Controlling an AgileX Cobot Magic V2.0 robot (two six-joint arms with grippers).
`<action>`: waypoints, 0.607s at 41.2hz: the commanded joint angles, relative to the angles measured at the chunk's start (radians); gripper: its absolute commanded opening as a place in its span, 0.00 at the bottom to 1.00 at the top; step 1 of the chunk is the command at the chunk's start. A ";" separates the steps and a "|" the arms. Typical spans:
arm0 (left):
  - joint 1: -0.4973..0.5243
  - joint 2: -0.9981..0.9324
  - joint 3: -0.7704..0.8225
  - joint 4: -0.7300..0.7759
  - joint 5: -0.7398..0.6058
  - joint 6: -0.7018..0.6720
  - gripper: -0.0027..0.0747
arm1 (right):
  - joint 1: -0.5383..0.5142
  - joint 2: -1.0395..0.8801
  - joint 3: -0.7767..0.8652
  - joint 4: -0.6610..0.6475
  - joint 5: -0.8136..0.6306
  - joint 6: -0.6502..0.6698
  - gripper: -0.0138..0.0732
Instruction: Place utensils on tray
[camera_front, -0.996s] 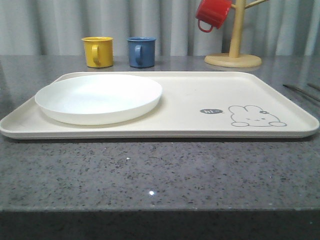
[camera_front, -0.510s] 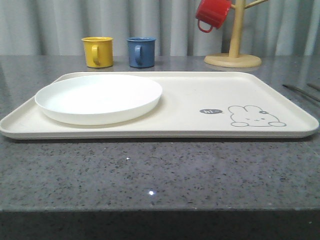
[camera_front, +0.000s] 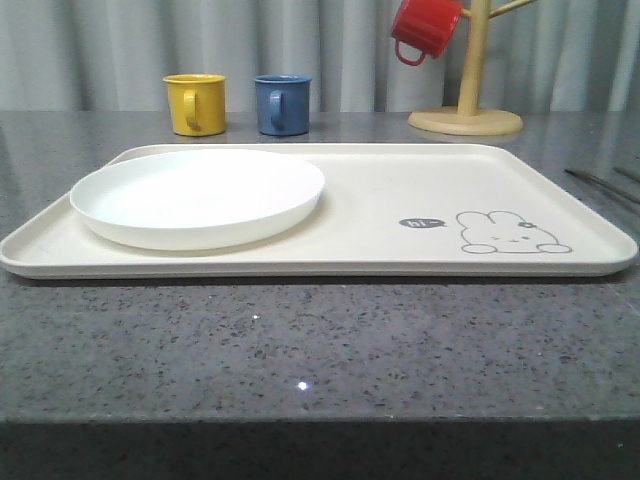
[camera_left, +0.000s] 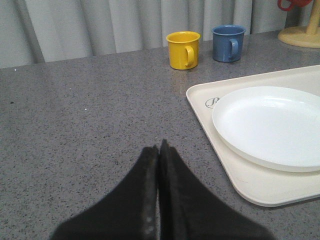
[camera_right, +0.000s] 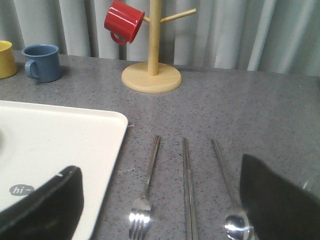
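My left gripper (camera_left: 159, 150) has its two dark fingers pressed together with nothing between them, hovering over bare grey counter (camera_left: 90, 130) to the left of the tray (camera_left: 260, 187). My right gripper (camera_right: 160, 200) is spread wide, its fingers (camera_right: 42, 207) apart over the fork (camera_right: 145, 192), the chopsticks (camera_right: 187, 185) and the spoon (camera_right: 227, 192), and it holds nothing. These three lie side by side on the counter just right of the tray, handles pointing away from me, with the fork nearest the tray's right rim and the spoon farthest from it. The white plate (camera_front: 198, 196) sits on the left part of the tray, the rabbit drawing (camera_front: 512, 232) on its right part. Beyond the tray stand a yellow mug (camera_front: 195, 103) and a blue mug (camera_front: 282, 103), and a red mug (camera_front: 425, 27) hangs on the wooden stand (camera_front: 466, 112).
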 joint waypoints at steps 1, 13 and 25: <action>0.003 0.008 -0.027 -0.015 -0.086 -0.011 0.01 | -0.005 0.012 -0.035 0.003 -0.073 -0.006 0.91; 0.003 0.008 -0.027 -0.015 -0.086 -0.011 0.01 | -0.005 0.012 -0.035 0.003 -0.073 -0.006 0.91; 0.003 0.008 -0.027 -0.015 -0.086 -0.011 0.01 | -0.005 0.037 -0.048 0.009 -0.034 -0.006 0.90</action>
